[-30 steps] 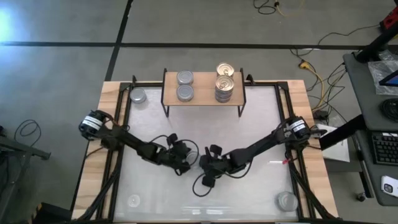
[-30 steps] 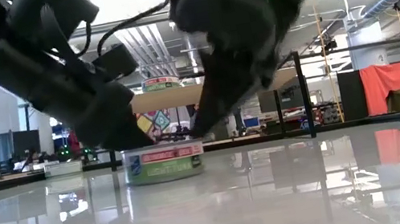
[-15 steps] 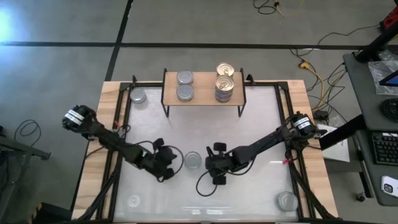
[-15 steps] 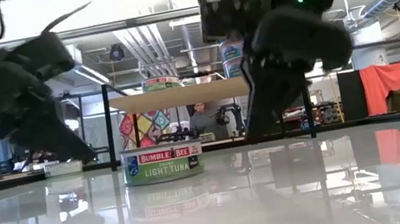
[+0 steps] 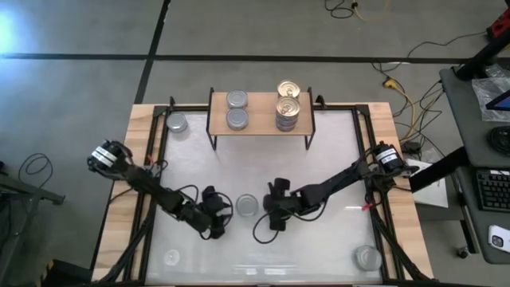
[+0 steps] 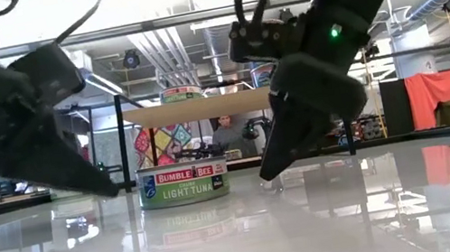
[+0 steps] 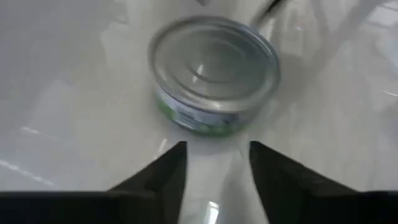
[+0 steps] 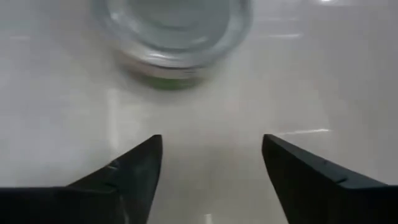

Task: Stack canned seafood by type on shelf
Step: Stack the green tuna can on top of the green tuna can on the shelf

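Note:
A silver-topped tin (image 5: 247, 206) with a green tuna label (image 6: 183, 183) stands on its base at the table's middle. My left gripper (image 5: 225, 210) stands open just left of it, and the tin (image 7: 214, 74) lies ahead of its fingers. My right gripper (image 5: 269, 210) stands open just right of the tin (image 8: 173, 37). Neither touches it. On the shelf (image 5: 259, 131) at the far edge rest two silver-topped tins (image 5: 237, 109) on the left and gold-topped tins (image 5: 288, 102), some stacked, on the right.
A silver-topped tin (image 5: 177, 123) sits on the table left of the shelf. Another tin (image 5: 367, 257) sits at the near right corner, and a faint round spot at the near left. Black rails (image 5: 151, 183) run along the table's sides.
Both grippers had their fingers at the middle tin, hiding it from above. My left gripper has drawn back toward the table's left edge and my right gripper a little toward the right edge. The tin now shows between them and stands where it was.

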Robot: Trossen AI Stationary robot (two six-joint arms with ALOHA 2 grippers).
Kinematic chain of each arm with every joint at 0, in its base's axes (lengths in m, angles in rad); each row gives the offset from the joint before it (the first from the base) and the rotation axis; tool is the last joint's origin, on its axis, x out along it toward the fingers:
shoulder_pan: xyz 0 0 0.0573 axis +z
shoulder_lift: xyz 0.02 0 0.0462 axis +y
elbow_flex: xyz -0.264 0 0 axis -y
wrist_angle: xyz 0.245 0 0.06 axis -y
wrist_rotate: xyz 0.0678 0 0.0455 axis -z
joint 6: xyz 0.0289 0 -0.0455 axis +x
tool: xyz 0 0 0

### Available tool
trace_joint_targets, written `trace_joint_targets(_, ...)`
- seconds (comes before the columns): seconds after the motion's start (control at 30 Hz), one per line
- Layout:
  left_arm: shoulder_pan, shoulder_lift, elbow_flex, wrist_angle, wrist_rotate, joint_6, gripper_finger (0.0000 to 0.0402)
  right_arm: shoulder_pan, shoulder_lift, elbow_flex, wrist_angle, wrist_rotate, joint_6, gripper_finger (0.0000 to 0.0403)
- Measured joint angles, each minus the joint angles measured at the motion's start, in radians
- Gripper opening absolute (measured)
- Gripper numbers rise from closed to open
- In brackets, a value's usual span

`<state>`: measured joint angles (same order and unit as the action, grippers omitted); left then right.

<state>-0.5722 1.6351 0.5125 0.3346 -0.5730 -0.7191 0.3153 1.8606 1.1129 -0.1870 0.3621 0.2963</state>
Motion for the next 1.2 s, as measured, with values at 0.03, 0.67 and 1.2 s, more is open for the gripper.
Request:
trace_joint_targets(0.03,-0.001,0.015,-0.007,0.03,0.017,0.001,0.0182,0.0,0.0,-0.006,-0.001,0.037,0.004,0.0273)
trace_joint_targets(0.67,0.001,0.298,0.043,0.347,-0.091,0.166,0.0386,-0.039,0.0,-0.019,0.015,0.136,0.006,0.0334)
trace_joint_targets(1.2,0.018,0.185,0.032,0.163,-0.091,0.255,0.0387,-0.05,0.001,-0.019,0.075,0.132,0.016,0.0339)
